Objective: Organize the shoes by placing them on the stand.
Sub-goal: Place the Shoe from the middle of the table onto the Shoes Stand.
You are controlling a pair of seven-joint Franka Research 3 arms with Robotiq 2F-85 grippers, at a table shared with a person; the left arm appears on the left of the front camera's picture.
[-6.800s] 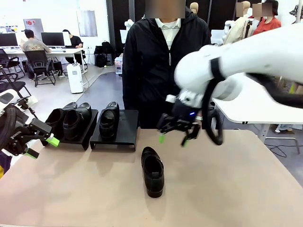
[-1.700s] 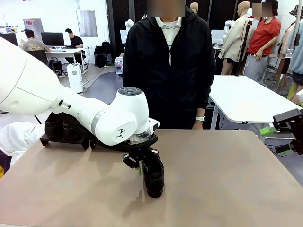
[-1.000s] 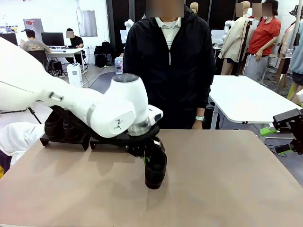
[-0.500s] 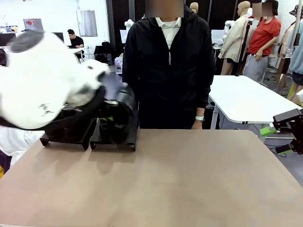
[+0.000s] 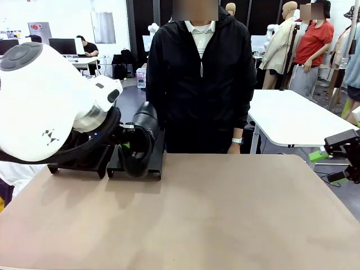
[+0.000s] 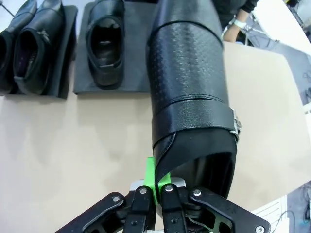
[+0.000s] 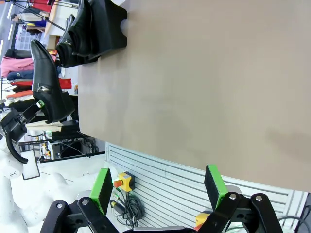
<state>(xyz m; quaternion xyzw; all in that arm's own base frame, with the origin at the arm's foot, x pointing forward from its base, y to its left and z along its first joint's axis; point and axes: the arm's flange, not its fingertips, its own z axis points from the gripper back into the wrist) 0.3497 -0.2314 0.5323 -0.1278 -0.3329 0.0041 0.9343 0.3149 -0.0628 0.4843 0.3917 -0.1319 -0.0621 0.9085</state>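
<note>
In the front view, the left arm's big white joint (image 5: pixel 42 101) is blocking most of the left stand (image 5: pixel 79 164) and the shoes on it. The held shoe (image 5: pixel 139 140) is covering the right stand's (image 5: pixel 154 160) right half. In the left wrist view, that shoe's (image 6: pixel 189 92) toe is running off the top edge, and its heel is hiding the left gripper's (image 6: pixel 158 187) inner pad.

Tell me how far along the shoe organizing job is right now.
Three dress shoes already sit on the stands: two on the left stand, one on the right stand. The fourth shoe is in hand, held by the left gripper with its jaws shut on the heel rim. What's left: setting it on the free spot beside the single shoe.
</note>
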